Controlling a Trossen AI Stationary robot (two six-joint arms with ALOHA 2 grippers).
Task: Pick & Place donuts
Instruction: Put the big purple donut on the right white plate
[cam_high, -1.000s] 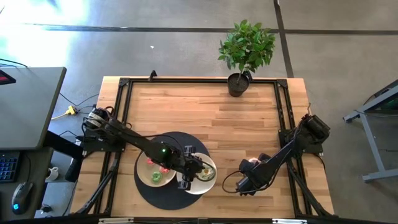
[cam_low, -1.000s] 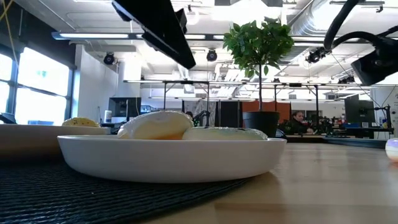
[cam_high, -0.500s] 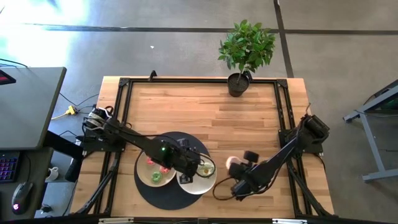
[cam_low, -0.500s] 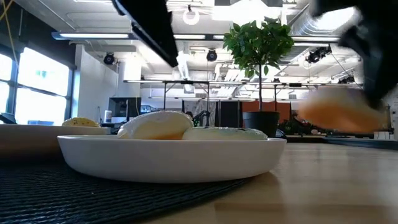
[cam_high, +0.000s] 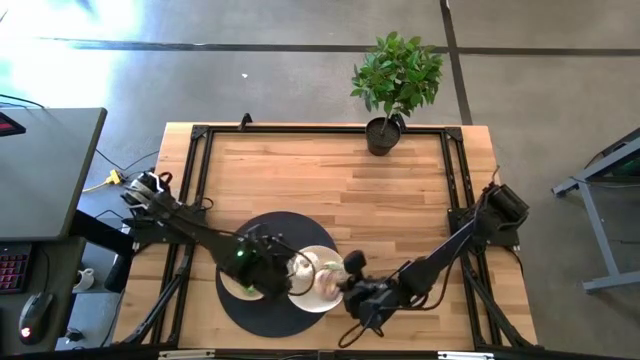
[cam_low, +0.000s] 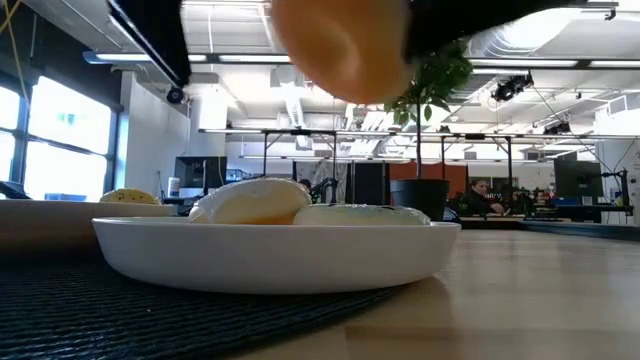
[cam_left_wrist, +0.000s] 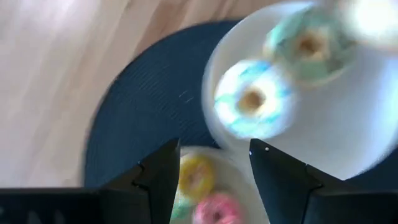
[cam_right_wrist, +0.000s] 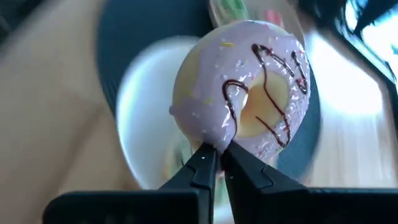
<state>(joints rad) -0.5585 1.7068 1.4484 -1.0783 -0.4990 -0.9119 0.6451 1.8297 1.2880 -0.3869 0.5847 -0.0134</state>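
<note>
We observe the right end effector (cam_right_wrist: 214, 163) pinching a pink-frosted donut (cam_right_wrist: 245, 87) by its rim; its fingers (cam_right_wrist: 198, 171) are pressed nearly together on the edge, and dark chocolate lines run across the icing. In the high view this end effector (cam_high: 345, 283) sits at the right edge of the right-hand white plate (cam_high: 306, 300), with the pink donut (cam_high: 326, 284) held over that plate. In the low view the same donut (cam_low: 340, 45) hangs well above the plate rim (cam_low: 270, 250), not touching anything below it.

The plate in the low view carries two pale donuts side by side — a cream one (cam_low: 250, 203) and a flatter pale green one (cam_low: 360, 214). The left wrist view shows them from above as blue-green and white frosted rings (cam_left_wrist: 252, 99) and (cam_left_wrist: 306, 42) on the white plate (cam_left_wrist: 348, 130).

The left end effector (cam_left_wrist: 211, 165) has its fingers spread and empty. Between and beyond them we see a small yellow donut (cam_left_wrist: 194, 175) and a small pink donut (cam_left_wrist: 214, 210) on a second plate, touching or nearly so. In the high view the left end effector (cam_high: 290, 272) is over the black round mat (cam_high: 255, 318), between the two plates; the left plate (cam_high: 235, 290) is mostly hidden by the arm.

Both plates rest on the mat, which lies on the wooden table (cam_high: 330, 180). A potted plant (cam_high: 395, 80) stands at the far edge of the table.
</note>
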